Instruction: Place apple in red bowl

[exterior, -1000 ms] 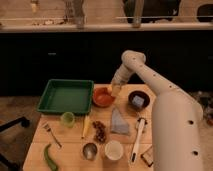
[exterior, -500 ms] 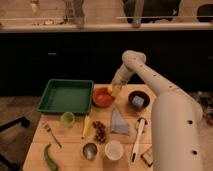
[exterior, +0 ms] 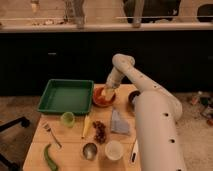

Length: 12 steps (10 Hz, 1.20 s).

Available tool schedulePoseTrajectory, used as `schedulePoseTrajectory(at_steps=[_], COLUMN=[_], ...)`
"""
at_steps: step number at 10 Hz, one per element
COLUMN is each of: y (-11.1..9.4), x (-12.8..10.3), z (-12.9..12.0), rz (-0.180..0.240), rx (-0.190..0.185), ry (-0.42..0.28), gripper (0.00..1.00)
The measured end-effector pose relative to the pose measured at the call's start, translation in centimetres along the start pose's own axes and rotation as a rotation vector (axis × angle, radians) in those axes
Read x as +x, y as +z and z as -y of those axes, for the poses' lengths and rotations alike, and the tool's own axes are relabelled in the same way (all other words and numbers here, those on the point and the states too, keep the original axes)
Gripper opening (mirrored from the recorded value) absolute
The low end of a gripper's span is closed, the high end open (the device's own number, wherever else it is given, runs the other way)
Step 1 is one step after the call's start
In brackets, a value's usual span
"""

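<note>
gripper has moved down and sideways since before; gripper [exterior: 106, 93] hangs over the red bowl [exterior: 103, 97]. apple hidden; finger state unclear.

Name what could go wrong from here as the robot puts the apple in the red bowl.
1. The tool hangs just over the red bowl, so pressing lower could tip or shove the bowl.
2. The bowl sits close beside the green tray; a push might knock it against the tray's wall.
3. The apple cannot be made out apart from the tool, so a release could bounce it out.
</note>
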Motion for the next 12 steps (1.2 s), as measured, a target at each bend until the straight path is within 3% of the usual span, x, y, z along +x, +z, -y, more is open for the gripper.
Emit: schedulePoseTrajectory(at_steps=[5,12], y=[0.59,0.53], x=[-0.54,-0.40], z=[-0.22,-0.22], rz=[0.008,0.007], rx=[-0.033,-0.032], ry=[-0.024,-0.022], gripper=[0.03,0.03])
